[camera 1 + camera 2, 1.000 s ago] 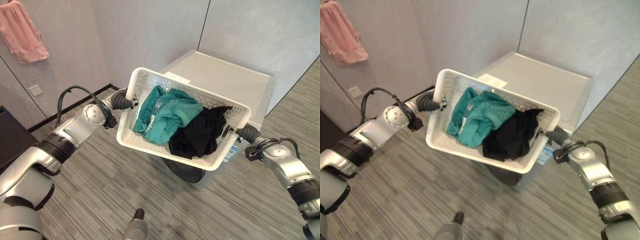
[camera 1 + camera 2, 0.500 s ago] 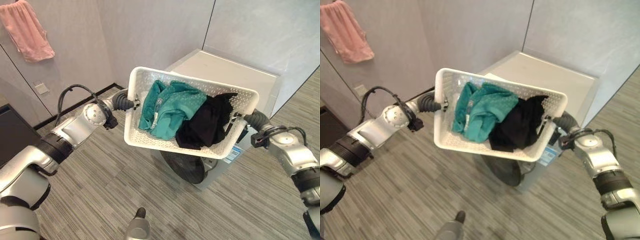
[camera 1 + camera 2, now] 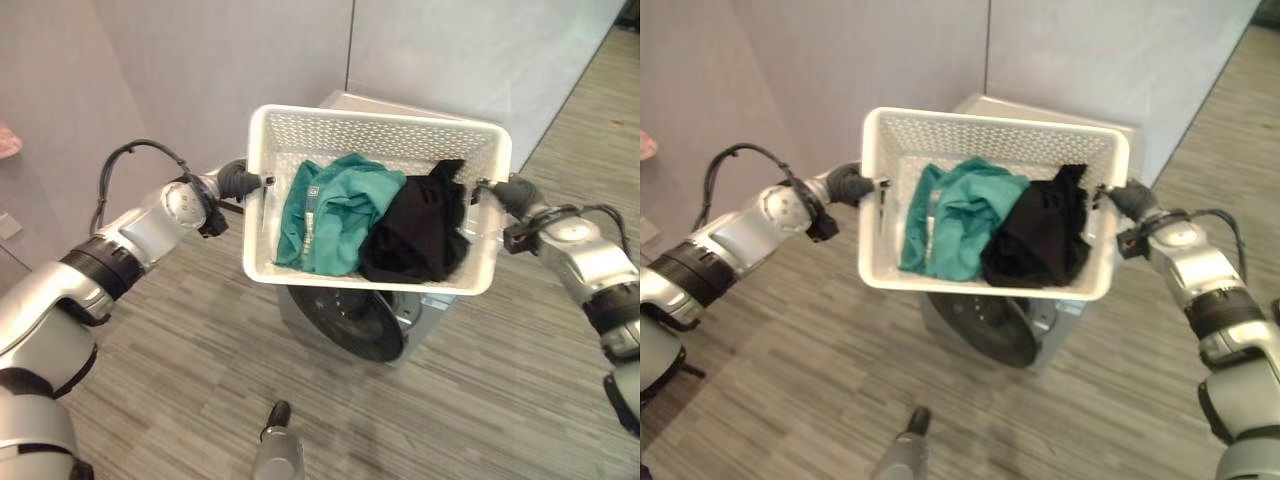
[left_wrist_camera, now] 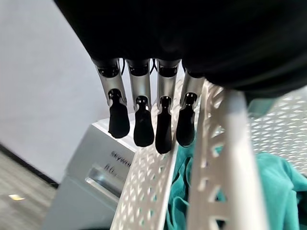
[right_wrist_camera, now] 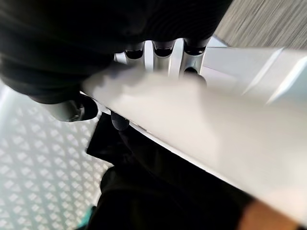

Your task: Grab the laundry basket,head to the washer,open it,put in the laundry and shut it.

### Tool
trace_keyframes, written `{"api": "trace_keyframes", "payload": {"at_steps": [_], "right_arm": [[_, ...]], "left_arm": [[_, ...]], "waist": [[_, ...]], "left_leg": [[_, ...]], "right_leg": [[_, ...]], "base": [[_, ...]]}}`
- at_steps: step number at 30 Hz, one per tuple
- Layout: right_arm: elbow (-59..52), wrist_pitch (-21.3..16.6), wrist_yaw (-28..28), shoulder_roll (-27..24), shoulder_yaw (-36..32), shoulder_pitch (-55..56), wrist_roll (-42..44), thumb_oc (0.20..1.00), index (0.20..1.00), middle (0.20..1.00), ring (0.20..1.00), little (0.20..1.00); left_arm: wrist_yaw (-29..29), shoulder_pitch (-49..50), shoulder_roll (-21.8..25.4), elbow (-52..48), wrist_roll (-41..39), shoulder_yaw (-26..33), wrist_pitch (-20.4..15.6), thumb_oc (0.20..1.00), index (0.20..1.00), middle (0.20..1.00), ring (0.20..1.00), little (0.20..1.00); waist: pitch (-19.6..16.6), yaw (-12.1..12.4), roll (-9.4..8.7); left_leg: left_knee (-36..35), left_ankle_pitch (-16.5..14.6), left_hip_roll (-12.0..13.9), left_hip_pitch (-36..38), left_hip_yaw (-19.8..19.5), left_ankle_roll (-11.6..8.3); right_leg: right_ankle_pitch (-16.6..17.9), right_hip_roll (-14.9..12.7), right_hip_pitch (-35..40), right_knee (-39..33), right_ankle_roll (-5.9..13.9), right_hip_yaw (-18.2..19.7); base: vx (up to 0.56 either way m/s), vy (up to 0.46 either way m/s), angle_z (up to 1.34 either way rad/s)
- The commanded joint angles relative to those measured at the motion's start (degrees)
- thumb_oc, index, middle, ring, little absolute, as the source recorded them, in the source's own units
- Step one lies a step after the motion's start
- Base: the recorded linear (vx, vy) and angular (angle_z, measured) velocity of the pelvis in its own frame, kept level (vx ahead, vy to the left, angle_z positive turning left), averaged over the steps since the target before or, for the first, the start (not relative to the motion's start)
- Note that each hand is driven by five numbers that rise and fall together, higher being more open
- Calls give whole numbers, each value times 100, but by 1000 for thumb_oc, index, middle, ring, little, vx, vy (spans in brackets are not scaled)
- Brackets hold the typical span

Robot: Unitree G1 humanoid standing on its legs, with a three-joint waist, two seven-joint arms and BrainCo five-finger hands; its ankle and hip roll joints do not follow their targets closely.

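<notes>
Left eye view: white laundry basket aloft above washer, left hand at nine o'clock and right hand at three clamped on rim; stiff, light, soft laundry.

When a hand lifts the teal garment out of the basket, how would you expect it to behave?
The teal garment lies crumpled in folds, so it is probably floppy and will drape rather than hold shape. It looks thin, so likely light. It touches the black garment inside the white basket, so that one may drag along with it.
</notes>
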Motion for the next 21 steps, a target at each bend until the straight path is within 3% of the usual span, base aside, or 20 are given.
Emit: {"api": "trace_keyframes", "payload": {"at_steps": [1,2,3,6,8,9,11,15,17,18,19,21], "right_arm": [[1060,-429,55,55,249,-1022,114,200,200,200,200,200],[1070,-433,58,56,256,-1032,115,200,200,200,200,200],[1614,-373,113,50,367,-1279,0,200,200,200,200,200],[2018,-361,148,111,412,-1409,-55,200,200,200,200,200],[2517,-290,244,140,504,-1586,-241,200,200,200,200,200],[2662,-259,272,108,555,-1668,-286,200,200,200,200,200],[3076,-175,417,-13,874,-1998,-429,200,200,200,200,200],[3347,-136,530,-34,1053,-2129,-521,200,200,200,200,200],[3422,-105,577,-32,1061,-2029,-608,200,200,200,200,200],[3526,-85,625,-82,1139,-1965,-769,200,200,200,200,200],[3526,-85,628,-82,1138,-1964,-771,200,200,200,200,200],[3609,-139,642,-246,1166,-1816,-825,200,200,200,200,200]], "left_arm": [[167,-691,-398,-60,29,165,-676,200,200,200,200,200],[167,-691,-396,-60,29,167,-675,200,200,200,200,200],[148,-827,-502,105,85,68,-654,200,200,200,200,200],[151,-837,-469,163,197,73,-612,200,200,200,200,200],[61,-770,-450,150,271,117,-545,200,200,200,200,200],[54,-741,-444,125,276,160,-510,200,200,200,200,200],[-26,-697,-495,194,374,175,-485,200,200,200,200,200],[-45,-631,-536,344,437,240,-470,200,200,200,200,200],[-14,-595,-619,447,442,339,-479,200,200,200,200,200],[15,-580,-605,449,426,357,-499,200,200,200,200,200],[15,-577,-602,444,427,359,-496,200,200,200,200,200],[21,-628,-656,496,539,333,-513,200,200,200,200,200]], "waist": [[-708,356,12],[-711,369,7],[-742,376,2],[-686,426,11],[-598,467,92],[-587,460,110],[-542,357,195],[-470,325,254],[-454,301,246],[-421,281,184],[-412,275,193],[-437,236,58]], "left_leg": [[-297,43,21,351,-275,152],[-295,41,19,346,-259,155],[-279,-102,-182,487,-268,369],[-239,-237,-273,604,-179,515],[-250,-366,-327,817,-28,676],[-283,-389,-349,889,-2,704],[-470,-457,-342,1093,68,704],[-589,-557,-317,1296,81,627],[-691,-632,-277,1450,149,572],[-684,-676,-233,1520,73,515],[-679,-684,-224,1532,67,512],[-372,-696,-103,1494,-109,368]], "right_leg": [[738,-82,555,-410,602,371],[728,-91,531,-387,605,391],[1117,-173,280,280,581,516],[1214,-257,27,997,557,474],[1387,-477,-333,1555,559,16],[1289,-505,-409,1540,546,-120],[1025,-248,-860,922,540,-297],[1148,-3,-1098,-153,595,-352],[1455,-26,-1091,-787,679,-472],[1539,84,-1116,-951,699,-340],[1545,94,-1088,-973,697,-352],[1399,379,-812,-1125,567,-226]], "base": [[174,229,-50],[217,281,-36],[161,209,-25],[170,214,3],[131,184,-21],[133,120,-51],[171,26,-33],[137,-68,-17],[182,-134,6],[186,-135,-3],[280,-233,2],[240,-218,16]]}}
